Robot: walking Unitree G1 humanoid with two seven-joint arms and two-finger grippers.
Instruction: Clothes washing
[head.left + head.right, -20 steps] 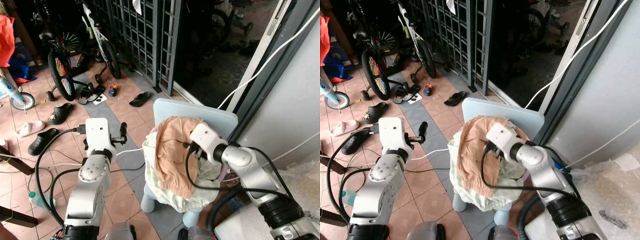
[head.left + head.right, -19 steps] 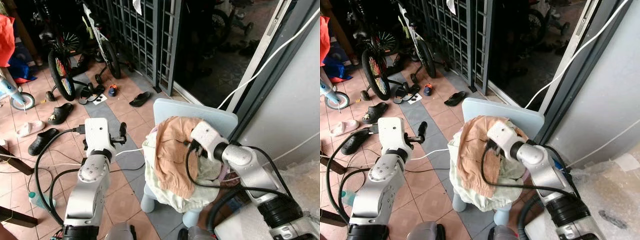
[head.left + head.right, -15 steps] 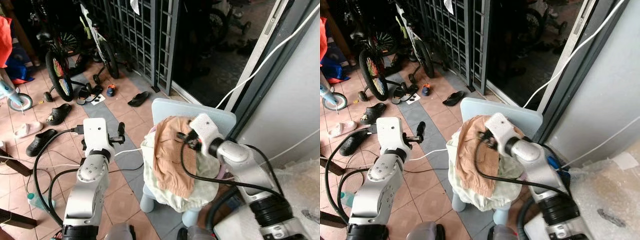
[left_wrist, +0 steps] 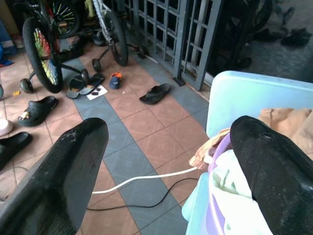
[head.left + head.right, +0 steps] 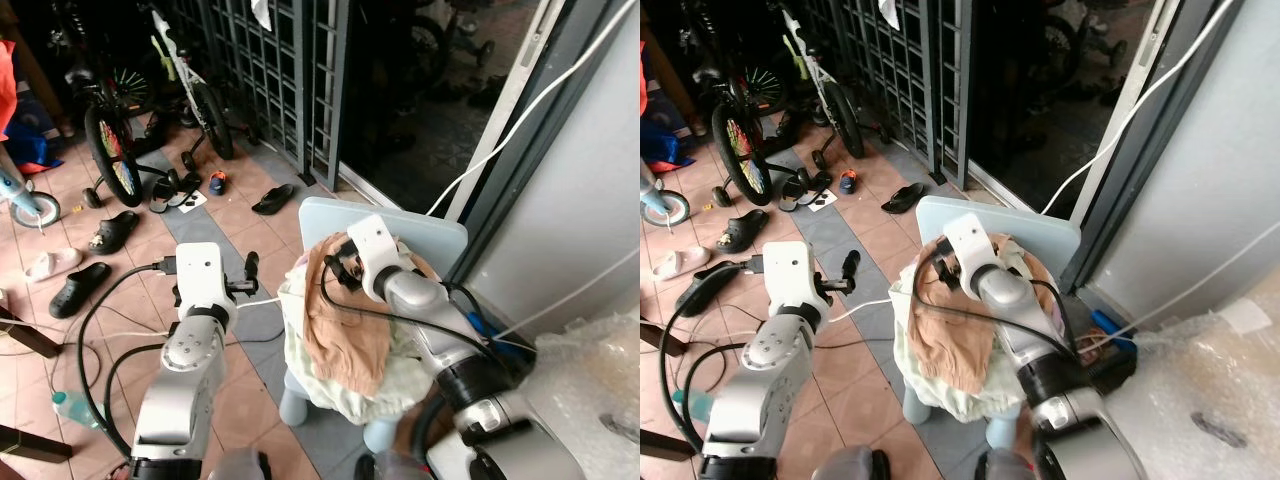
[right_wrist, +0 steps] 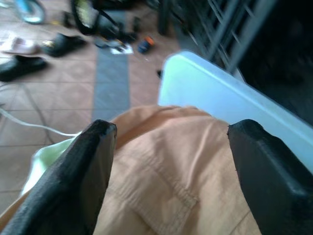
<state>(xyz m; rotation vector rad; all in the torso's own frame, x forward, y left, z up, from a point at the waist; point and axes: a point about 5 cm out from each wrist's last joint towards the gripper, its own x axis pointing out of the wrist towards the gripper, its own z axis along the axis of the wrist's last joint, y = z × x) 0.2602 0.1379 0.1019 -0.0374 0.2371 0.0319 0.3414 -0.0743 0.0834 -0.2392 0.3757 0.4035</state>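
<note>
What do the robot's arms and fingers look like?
Both arms are shiny silver tubes with round joints. Each ends in a white boxy wrist and a gripper, the left gripper and the right gripper, with two long, thick black fingers. Black cables loop from the wrists along each arm.

You are on the tiled porch of a family home.
Around you stand a bicycle (image 5: 110, 125) with training wheels, sandals (image 5: 272, 199) and clogs (image 5: 110, 231) scattered over the floor tiles (image 5: 140, 290), a metal security grille (image 5: 275, 70) fronting a dark doorway, and a pale blue plastic chair (image 5: 425, 225) heaped with worn clothes (image 5: 345, 335).
</note>
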